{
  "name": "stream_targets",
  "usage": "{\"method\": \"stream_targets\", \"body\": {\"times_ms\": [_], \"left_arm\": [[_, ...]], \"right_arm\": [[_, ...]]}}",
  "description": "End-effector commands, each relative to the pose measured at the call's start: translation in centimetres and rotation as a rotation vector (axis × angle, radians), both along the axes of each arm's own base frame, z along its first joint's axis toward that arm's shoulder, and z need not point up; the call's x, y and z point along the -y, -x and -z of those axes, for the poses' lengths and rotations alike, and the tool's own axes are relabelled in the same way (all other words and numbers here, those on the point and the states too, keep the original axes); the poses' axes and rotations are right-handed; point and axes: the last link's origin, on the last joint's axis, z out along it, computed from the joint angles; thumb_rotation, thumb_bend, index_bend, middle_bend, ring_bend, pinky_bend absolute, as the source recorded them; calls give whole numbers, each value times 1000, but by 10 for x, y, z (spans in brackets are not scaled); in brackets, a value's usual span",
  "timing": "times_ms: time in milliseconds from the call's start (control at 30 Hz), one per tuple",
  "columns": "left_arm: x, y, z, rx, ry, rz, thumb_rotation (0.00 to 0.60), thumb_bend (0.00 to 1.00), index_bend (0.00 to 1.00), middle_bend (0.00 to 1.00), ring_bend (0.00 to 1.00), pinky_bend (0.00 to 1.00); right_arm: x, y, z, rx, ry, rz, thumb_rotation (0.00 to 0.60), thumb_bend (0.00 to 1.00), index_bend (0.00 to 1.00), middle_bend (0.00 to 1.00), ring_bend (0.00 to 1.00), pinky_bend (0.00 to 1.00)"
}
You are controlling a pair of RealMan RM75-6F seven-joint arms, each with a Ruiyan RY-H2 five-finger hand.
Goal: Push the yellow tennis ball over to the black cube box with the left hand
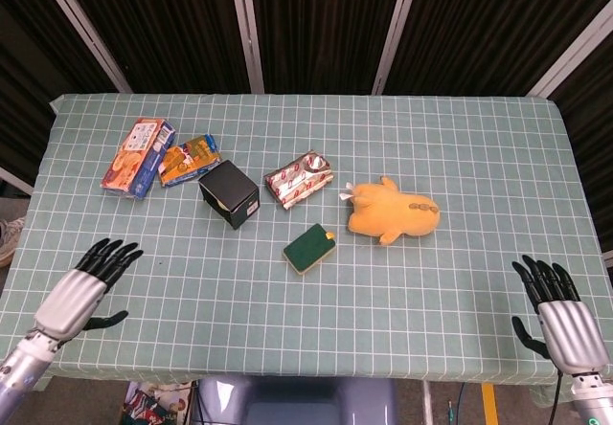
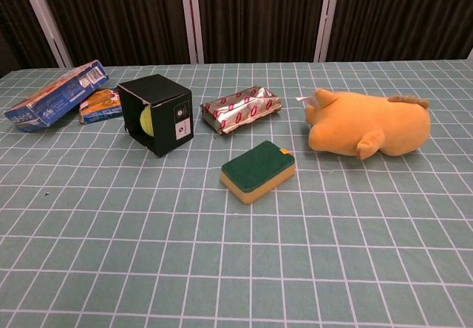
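Note:
The black cube box (image 1: 230, 194) (image 2: 156, 114) stands on the left half of the table. The yellow tennis ball (image 2: 147, 123) shows in the chest view, inside the box, through its open left face; the head view hides it inside the box. My left hand (image 1: 81, 291) is open near the table's front left edge, far from the box, fingers spread. My right hand (image 1: 560, 315) is open at the front right corner, holding nothing. Neither hand shows in the chest view.
A blue cracker box (image 1: 139, 157) and an orange snack pack (image 1: 190, 159) lie back left of the cube. A red-and-silver foil pack (image 1: 299, 178), a green sponge (image 1: 308, 248) and an orange plush toy (image 1: 393, 212) lie to its right.

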Motion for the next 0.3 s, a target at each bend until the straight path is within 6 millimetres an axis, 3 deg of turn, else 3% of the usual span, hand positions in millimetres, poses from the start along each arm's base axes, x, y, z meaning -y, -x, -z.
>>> {"method": "stream_targets", "body": {"times_ms": [33,133,300], "left_arm": [[61,10,-27,-87,-184,-129,600,104,27,25,0,0],[74,8,-28,-89,-220,-100,600,104,26,27,0,0],[72,11,-29,-76,-258,-37,600,105,27,26,0,0]], "right_arm": [[0,0,-1,9,10,-7,600,428,0,0,0,0],[0,-1,-2,19,28,-13,600,428,0,0,0,0],[2,-5,1,21,51,-32,600,427,0,0,0,0]]}}
